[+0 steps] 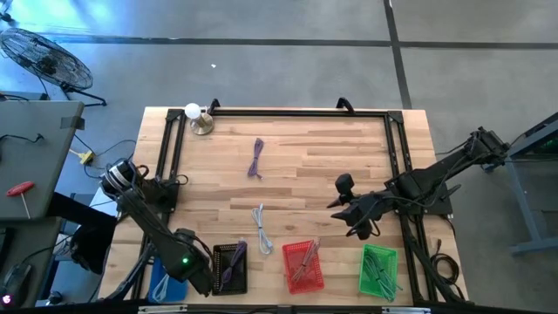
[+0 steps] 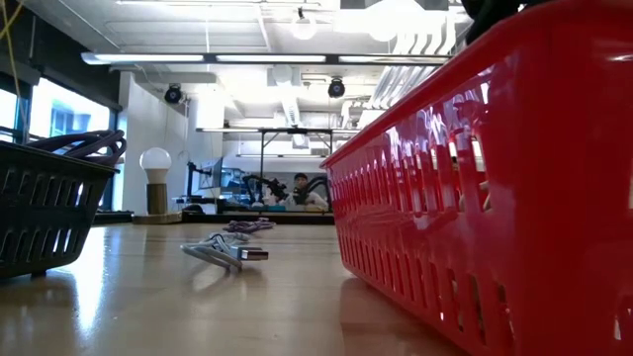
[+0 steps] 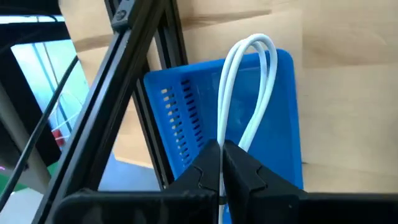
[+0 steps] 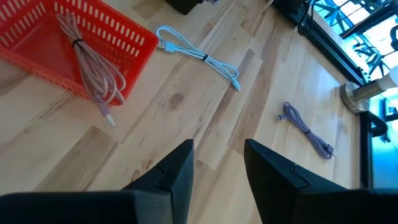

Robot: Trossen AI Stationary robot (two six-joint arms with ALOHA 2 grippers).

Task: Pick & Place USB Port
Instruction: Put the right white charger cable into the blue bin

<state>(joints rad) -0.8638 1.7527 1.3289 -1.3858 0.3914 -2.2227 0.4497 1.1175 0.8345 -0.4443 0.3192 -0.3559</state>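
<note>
Grey concrete floor surrounds the wooden table, which carries a black frame along its edges and a row of baskets at the lower edge of the high view.

Low and left in that view, the left gripper has its fingers pinched shut on a looped white cable, which hangs above the blue basket. The risk here is a bad drop: the basket sits tight against the black frame rail, so if the fingers part while the loop is off-centre, the cable could drape over the wall, catch on the rail, or slide off the table. A springy loop may also flip out on release.

Right of centre, the right gripper hovers with its fingers apart and holding nothing, above bare wood near the red basket, which holds a pink cable.

Two cables lie loose on the table: a light blue cable just above the baskets and a purple cable higher up. A black basket and a green basket complete the row. A lamp stands in the upper left corner, well clear of both arms.
</note>
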